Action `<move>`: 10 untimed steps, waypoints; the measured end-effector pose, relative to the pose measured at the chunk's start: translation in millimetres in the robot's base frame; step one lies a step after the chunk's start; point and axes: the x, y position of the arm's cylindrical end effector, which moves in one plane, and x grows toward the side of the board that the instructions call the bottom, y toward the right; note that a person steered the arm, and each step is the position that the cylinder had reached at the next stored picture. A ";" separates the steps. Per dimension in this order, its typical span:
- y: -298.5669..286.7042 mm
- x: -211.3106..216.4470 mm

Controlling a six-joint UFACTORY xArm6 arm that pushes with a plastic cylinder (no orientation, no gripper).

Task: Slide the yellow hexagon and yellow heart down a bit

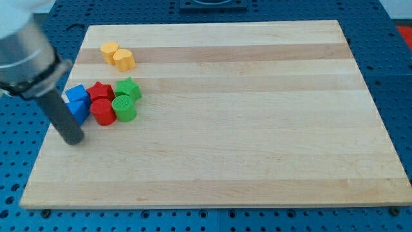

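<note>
The yellow hexagon (109,51) and the yellow heart (123,59) sit touching near the board's top left. My tip (75,141) rests on the board at the left, below the block cluster and well below the yellow pair. It touches no block; the lower blue block is just up and to its right.
A cluster lies below the yellow pair: two blue blocks (76,94) (78,110), a red star (100,91), a red cylinder (102,111), a green star (129,88) and a green cylinder (123,108). The wooden board (257,129) has its left edge close to my tip.
</note>
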 end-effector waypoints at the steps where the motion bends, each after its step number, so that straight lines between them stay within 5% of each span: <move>1: -20.0 -43.1; 6: -45.7 -49.2; 8: -45.1 1.2; 9: -34.9 58.8; 10: 23.4 63.9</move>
